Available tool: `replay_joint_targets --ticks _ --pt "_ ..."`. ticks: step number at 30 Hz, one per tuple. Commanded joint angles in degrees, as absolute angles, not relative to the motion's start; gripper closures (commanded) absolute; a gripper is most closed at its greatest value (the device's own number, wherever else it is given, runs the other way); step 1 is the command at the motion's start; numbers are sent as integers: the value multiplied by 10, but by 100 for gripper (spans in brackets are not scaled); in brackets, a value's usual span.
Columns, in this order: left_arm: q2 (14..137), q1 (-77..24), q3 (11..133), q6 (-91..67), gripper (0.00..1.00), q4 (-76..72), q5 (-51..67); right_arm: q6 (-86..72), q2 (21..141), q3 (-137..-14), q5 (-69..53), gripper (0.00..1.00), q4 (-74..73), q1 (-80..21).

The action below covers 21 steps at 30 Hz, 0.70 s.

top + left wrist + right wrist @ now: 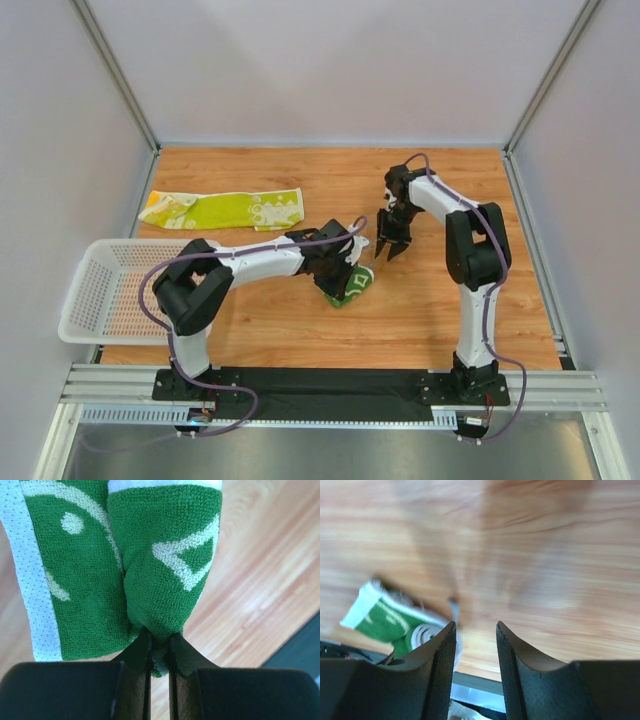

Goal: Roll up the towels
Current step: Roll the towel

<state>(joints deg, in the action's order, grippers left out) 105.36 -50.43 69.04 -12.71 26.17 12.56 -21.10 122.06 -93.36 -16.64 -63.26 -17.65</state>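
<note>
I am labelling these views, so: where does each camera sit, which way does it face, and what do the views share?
Top external: above and behind the bases, looking down on the wooden table; both arms show whole.
Left wrist: on the left arm, looking along the left gripper, shut on the green towel.
Right wrist: on the right arm, looking down past the open, empty right gripper at the table; blurred.
Shared: all three show the green towel.

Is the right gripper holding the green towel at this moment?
No, the right gripper stands open and empty over the table; the left gripper pinches the green towel.
</note>
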Motion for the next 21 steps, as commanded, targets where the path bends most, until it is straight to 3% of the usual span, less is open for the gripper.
replay_joint_targets --ticks 1,6,9,21 --pt "1031 -495 687 -153 100 292 216 -194 1208 -956 -112 61 -647 -147" --pt "1040 -460 691 -196 100 273 315 -196 1150 -933 -131 63 -628 -138" --pt "1046 -439 692 -221 100 265 348 -203 1107 -890 -209 63 -593 -138" --pt "1161 -361 730 -289 100 328 428 -271 1004 -666 -384 58 -373 -177"
